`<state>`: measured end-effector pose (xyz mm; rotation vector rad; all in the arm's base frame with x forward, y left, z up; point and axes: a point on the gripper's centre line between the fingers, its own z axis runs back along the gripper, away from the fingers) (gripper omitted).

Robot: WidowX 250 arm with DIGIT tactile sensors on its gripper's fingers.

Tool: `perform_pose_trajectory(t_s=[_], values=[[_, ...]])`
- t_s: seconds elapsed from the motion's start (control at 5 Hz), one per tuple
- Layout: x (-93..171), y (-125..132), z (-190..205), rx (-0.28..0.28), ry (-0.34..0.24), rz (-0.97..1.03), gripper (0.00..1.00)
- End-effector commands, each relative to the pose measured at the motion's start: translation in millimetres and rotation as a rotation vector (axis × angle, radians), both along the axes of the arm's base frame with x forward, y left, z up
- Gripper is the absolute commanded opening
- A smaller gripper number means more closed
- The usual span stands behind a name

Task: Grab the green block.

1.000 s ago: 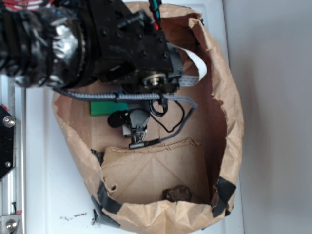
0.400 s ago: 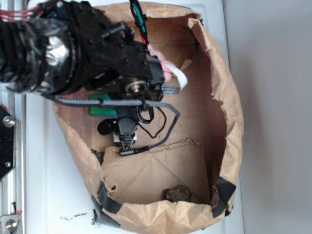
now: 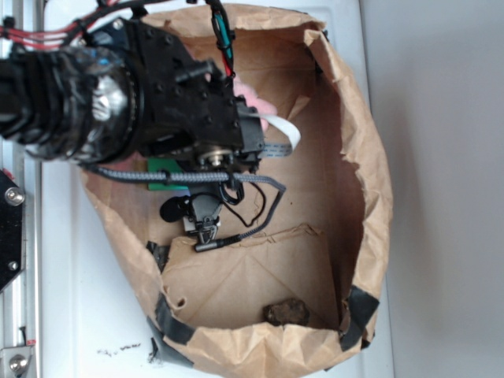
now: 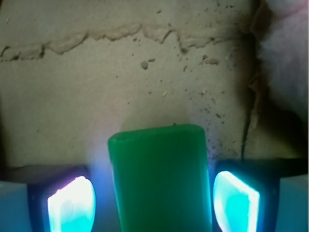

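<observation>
My gripper (image 4: 153, 203) is open astride the block (image 4: 161, 179); it looks stiff, smooth, so I'd pinch its long sides.

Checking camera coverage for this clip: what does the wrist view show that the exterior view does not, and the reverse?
Only the wrist view shows the gripper up close: its two glowing cyan finger pads stand on either side of the flat bright-green rectangular block, with a gap on each side, so it is open and not yet clamped. Only the exterior view shows the whole crumpled brown paper bag, the black robot arm reaching into it, and a small dark brown lump near the bag's lower edge. Both show the green block, the brown bag floor and a bit of pink plush.
</observation>
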<state>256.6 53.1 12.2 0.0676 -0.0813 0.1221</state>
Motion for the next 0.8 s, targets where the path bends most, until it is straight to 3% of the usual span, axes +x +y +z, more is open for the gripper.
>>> perform_pose_trajectory(t_s=[0.0, 0.2, 0.6], values=[[10, -3, -11, 0.031, -0.038, -0.016, 0.94], [7, -4, -8, 0.029, -0.062, -0.008, 0.0], [11, -2, 3, 0.026, -0.084, 0.002, 0.0]])
